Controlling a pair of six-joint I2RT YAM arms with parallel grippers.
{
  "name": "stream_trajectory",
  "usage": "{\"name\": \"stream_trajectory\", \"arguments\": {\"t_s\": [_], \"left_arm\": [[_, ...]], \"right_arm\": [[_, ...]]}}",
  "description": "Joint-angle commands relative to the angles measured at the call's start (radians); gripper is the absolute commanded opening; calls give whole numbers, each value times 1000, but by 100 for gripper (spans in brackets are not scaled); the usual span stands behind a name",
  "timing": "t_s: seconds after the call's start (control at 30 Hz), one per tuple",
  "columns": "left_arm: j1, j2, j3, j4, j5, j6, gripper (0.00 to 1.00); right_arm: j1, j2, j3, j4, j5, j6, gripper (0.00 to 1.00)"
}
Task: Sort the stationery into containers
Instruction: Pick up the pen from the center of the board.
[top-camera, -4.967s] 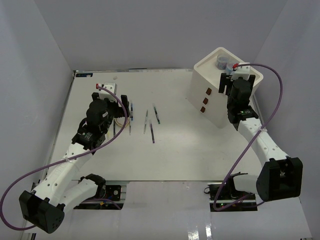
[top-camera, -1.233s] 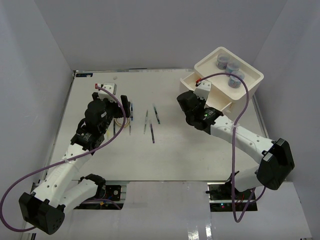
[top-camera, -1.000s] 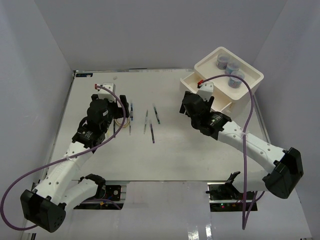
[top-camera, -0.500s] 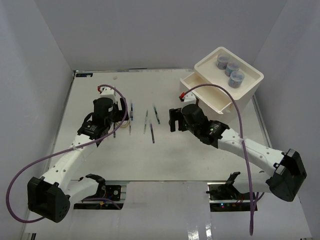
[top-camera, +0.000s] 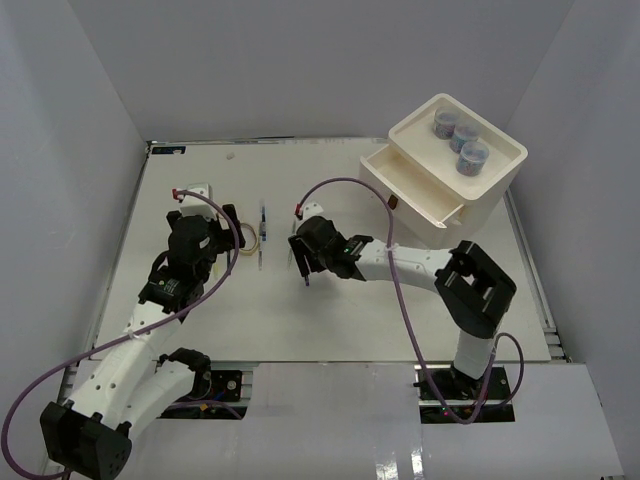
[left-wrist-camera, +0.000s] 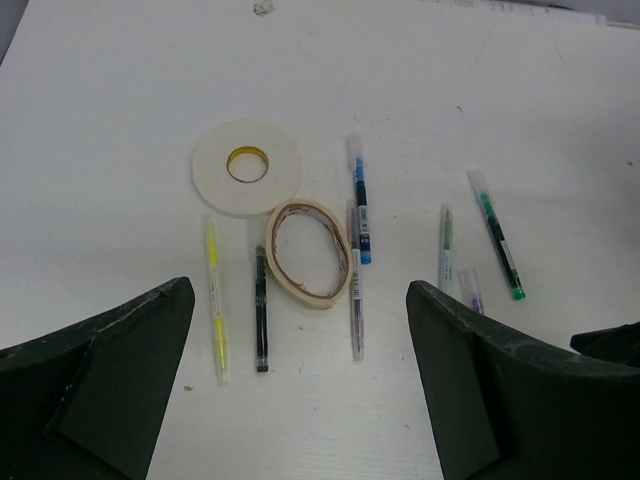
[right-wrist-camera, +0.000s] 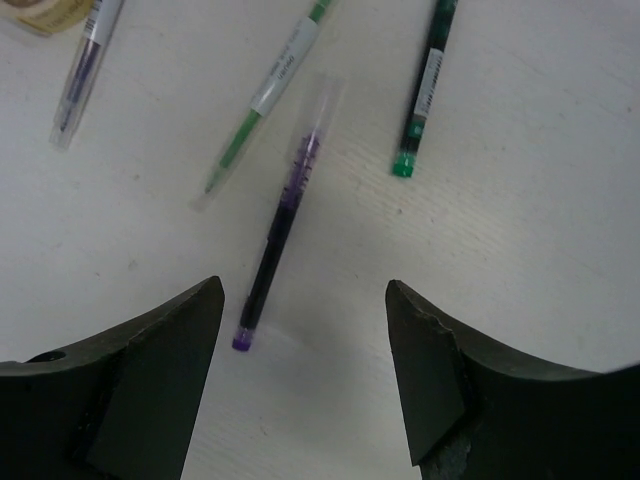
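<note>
Several pens lie in mid-table. In the left wrist view I see a flat white tape ring (left-wrist-camera: 247, 167), a tan loop (left-wrist-camera: 309, 251), a yellow pen (left-wrist-camera: 214, 300), a black pen (left-wrist-camera: 260, 310), a blue pen (left-wrist-camera: 361, 213) and a dark green pen (left-wrist-camera: 497, 235). My left gripper (left-wrist-camera: 298, 300) is open and empty, above and just short of them. My right gripper (right-wrist-camera: 303, 290) is open and empty, hovering over a purple pen (right-wrist-camera: 280, 240), with a light green pen (right-wrist-camera: 265, 100) beyond. The white box (top-camera: 495, 185) has its top drawer (top-camera: 405, 185) pulled out. Three jars (top-camera: 460, 135) stand in its tray top.
The box stands at the far right, its open drawer reaching left over the table. My right arm (top-camera: 400, 262) stretches across the middle from the right. White walls close the table in on three sides.
My right gripper has left the box, with the top drawer now open, and swung left to hover over the pens. My left gripper has drawn back a little towards the near left.
</note>
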Motion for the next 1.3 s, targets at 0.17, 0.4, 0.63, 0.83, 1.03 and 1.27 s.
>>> {"name": "stream_trajectory", "arguments": {"t_s": [0.17, 0.4, 0.63, 0.83, 1.03, 1.27], "left_arm": [[10, -14, 4, 25, -24, 16, 98], [11, -17, 6, 24, -14, 19, 98], [14, -16, 7, 24, -1, 19, 98], [16, -19, 4, 24, -3, 19, 98], [16, -19, 3, 27, 11, 19, 98], [16, -5, 4, 24, 29, 20, 98]], "right_arm": [[15, 175, 175, 32, 22, 16, 63], [18, 265, 208, 29, 51, 34, 51], [21, 259, 166, 10, 105, 48, 27], [23, 95, 70, -4, 113, -6, 8], [21, -231, 21, -19, 146, -278, 8], [-174, -486, 69, -33, 71, -622, 8]]}}
